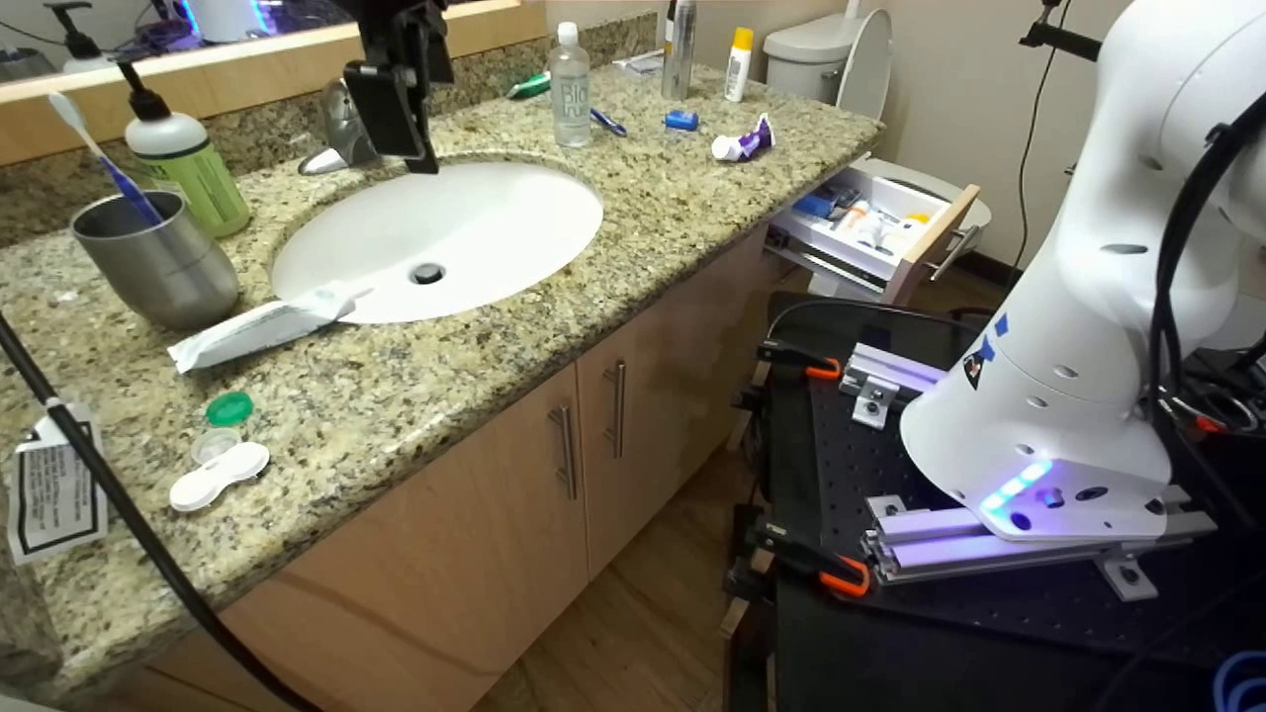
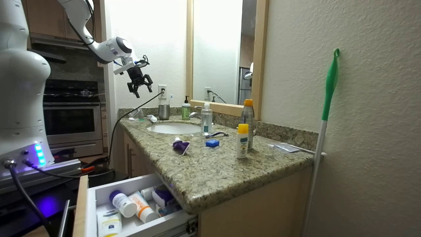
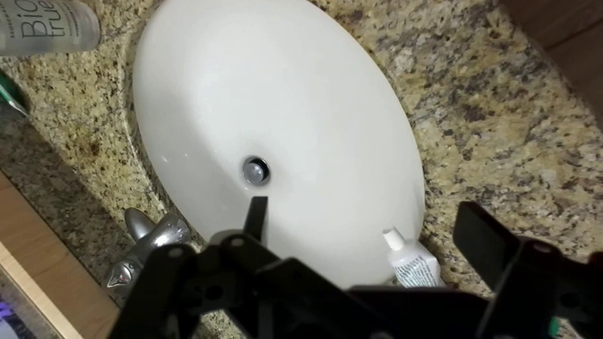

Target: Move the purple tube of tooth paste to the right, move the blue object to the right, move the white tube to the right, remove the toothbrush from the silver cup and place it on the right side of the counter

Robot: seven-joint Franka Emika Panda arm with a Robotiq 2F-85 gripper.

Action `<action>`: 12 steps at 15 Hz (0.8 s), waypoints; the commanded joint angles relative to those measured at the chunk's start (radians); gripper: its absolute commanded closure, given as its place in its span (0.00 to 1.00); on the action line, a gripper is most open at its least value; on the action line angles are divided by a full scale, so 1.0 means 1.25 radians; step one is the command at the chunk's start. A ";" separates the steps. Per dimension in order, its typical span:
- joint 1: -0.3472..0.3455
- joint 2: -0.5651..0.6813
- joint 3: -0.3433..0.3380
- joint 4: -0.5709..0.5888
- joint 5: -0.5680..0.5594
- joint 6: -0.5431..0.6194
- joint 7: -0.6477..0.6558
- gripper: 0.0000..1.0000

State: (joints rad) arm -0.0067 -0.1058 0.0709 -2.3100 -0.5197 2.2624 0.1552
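The purple tube of tooth paste (image 1: 756,141) and the blue object (image 1: 680,120) lie past the sink (image 1: 495,222), toward the open drawer (image 1: 931,245), so those two moves look done; the step in hand is probably the white tube (image 1: 260,331). It lies on the table (image 1: 415,366) just beside the silver cup (image 1: 158,262) — whether they touch is hard to tell — with its capped end reaching over the sink's rim. The claw (image 2: 144,92) hangs above the sink, spread wide with nothing in its grasp. The next move likely calls for shifting toward the cup end, coming down astride the tube's body, closing gently, then lifting before carrying it right. The toothbrush (image 1: 124,181) leans in the cup, seemingly the last job. The white tube is flat and wedge-like, fanning to a broad crimped tail, and probably soft enough to fold under a squeeze; the purple one is crumpled and kinked, the blue piece small and boxy. The cup is smooth, tapered metal with a dull sheen, the sink a glossy white oval, and the table polished, speckled stone.
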 commanded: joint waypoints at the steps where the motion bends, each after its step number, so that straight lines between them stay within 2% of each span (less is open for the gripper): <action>1: 0.006 0.008 -0.018 -0.012 0.038 0.094 -0.066 0.00; 4: 0.020 0.035 -0.007 0.017 0.038 0.193 -0.146 0.00; 5: 0.023 0.043 0.000 0.026 0.007 0.200 -0.160 0.00; 7: 0.025 0.065 0.016 0.058 -0.103 0.142 -0.131 0.00; 8: 0.028 0.030 0.002 0.020 -0.036 0.170 -0.136 0.00; 11: 0.032 0.033 0.002 0.024 -0.044 0.168 -0.127 0.00; 12: 0.014 0.008 0.005 0.017 -0.199 0.185 0.009 0.00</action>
State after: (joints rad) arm 0.0291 -0.0643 0.0771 -2.2814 -0.5765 2.4744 -0.0021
